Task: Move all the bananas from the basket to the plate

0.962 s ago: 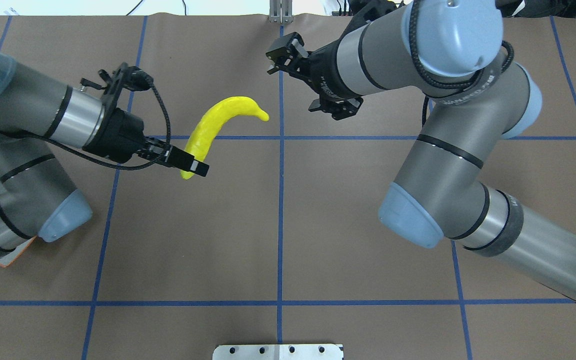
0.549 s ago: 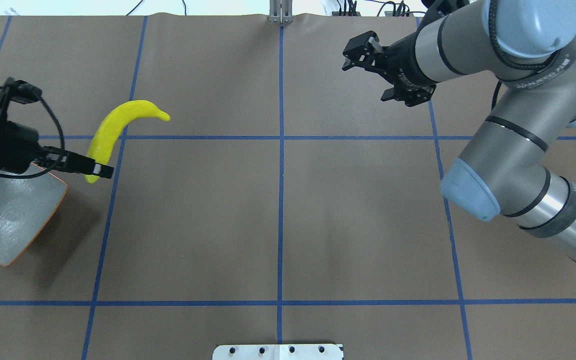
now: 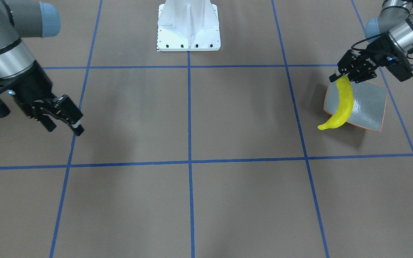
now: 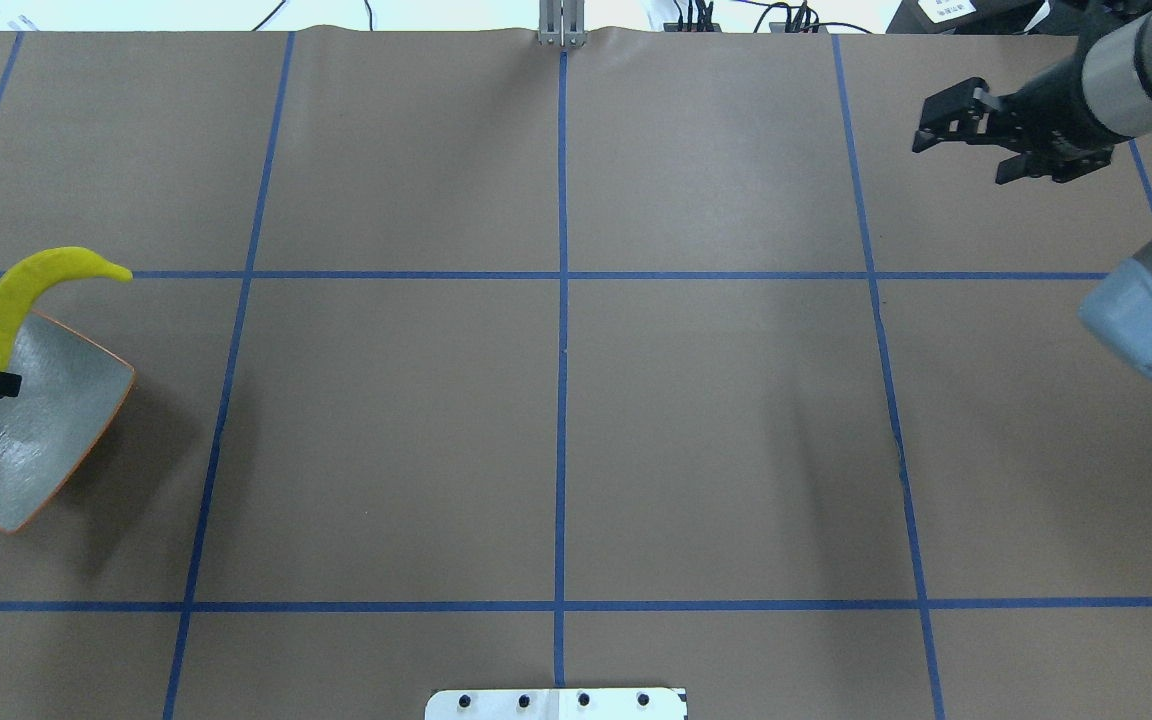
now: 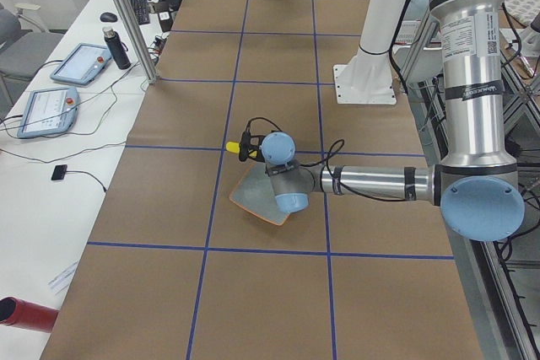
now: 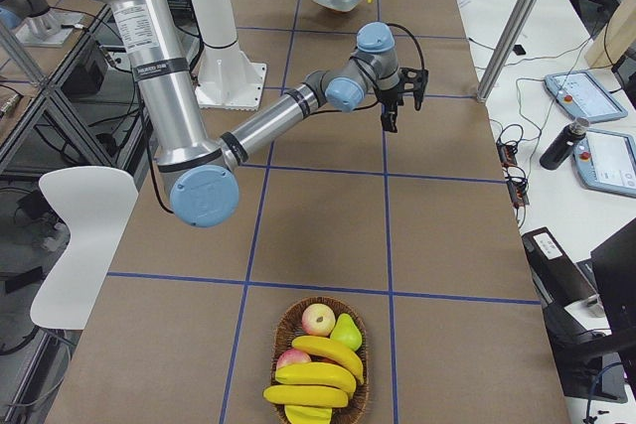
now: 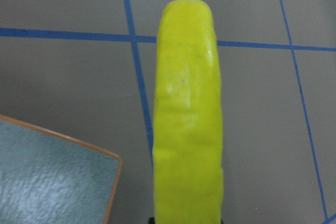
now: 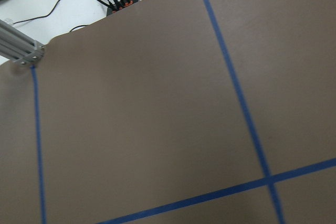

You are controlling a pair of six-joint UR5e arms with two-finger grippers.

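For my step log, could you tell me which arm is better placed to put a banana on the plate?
Left: its hand grips the banana over the plate's edge, while the right hand is empty and far away.

Two silver-grey tubular arms on one white metal pedestal base (image 3: 188, 25)
The left arm (image 3: 403, 32) and right arm (image 3: 2, 53) are smooth grey tubes with polished silver bands, thin black rings and rounded pale blue joint caps (image 3: 48, 18). Black lettering (image 5: 481, 35) on a broad link is too small to read. Each wrist is black, with a small blue light (image 3: 11, 92) and looped black cables (image 3: 358, 43). The black left gripper (image 3: 339, 76) and right gripper (image 3: 64, 125) have white-marked tips. Dark screw holes (image 3: 188, 46) line the base's foot.
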